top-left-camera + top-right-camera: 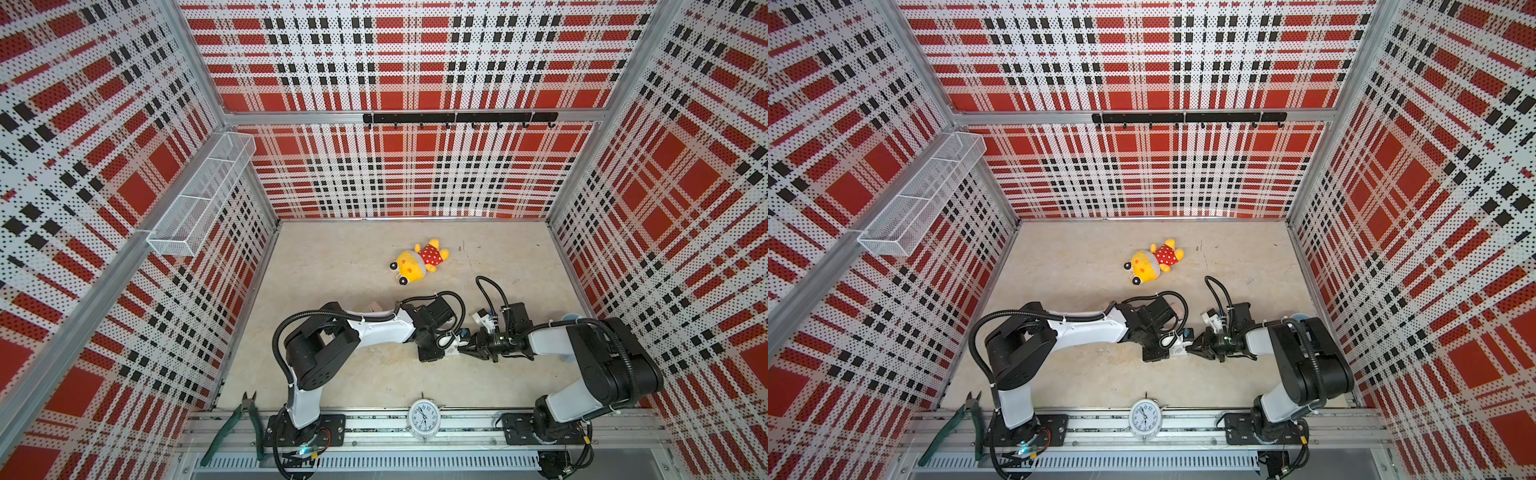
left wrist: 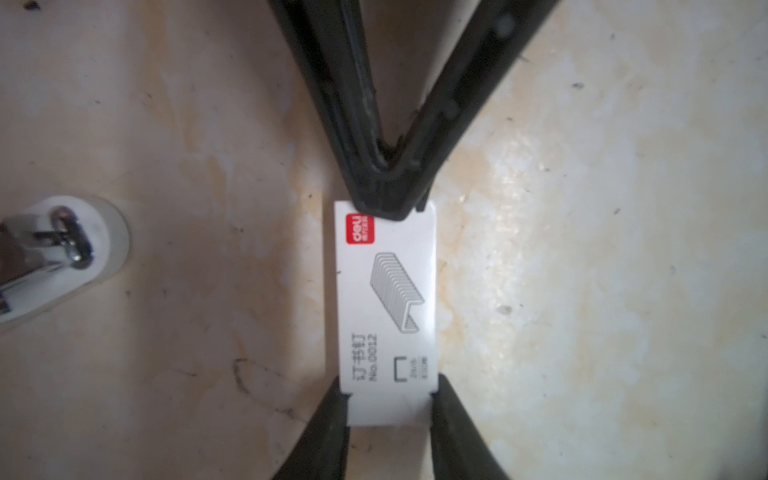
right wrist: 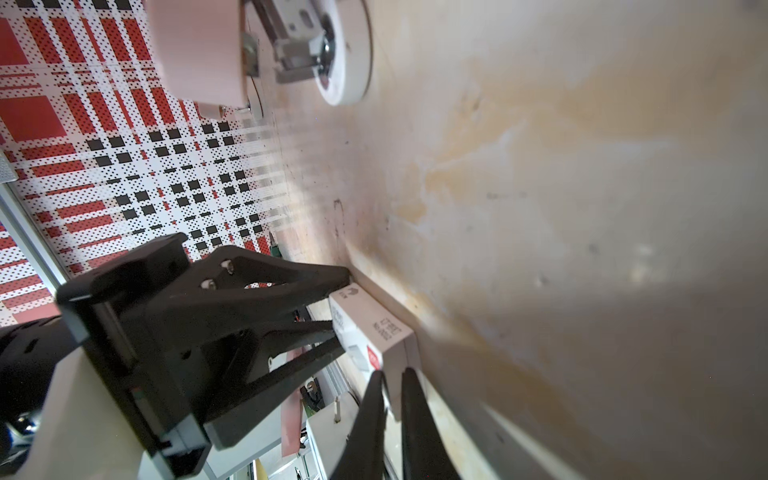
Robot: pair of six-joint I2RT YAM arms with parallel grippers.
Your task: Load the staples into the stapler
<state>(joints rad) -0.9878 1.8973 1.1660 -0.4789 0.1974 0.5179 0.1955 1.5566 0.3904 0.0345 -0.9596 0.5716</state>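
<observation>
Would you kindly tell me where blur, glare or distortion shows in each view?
Both top views: sharp, evenly lit, but the wide lens bows the walls. Left wrist view: box print readable, stapler soft at the edge, glare on the table. Right wrist view: box fairly clear, stapler out of focus.

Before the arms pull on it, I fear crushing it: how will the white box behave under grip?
The box is printed card, so it likely dents under a hard squeeze. Flat-sided, it should slide, not roll. The left gripper and right gripper pinch opposite ends, so pulling may slide it open.
</observation>
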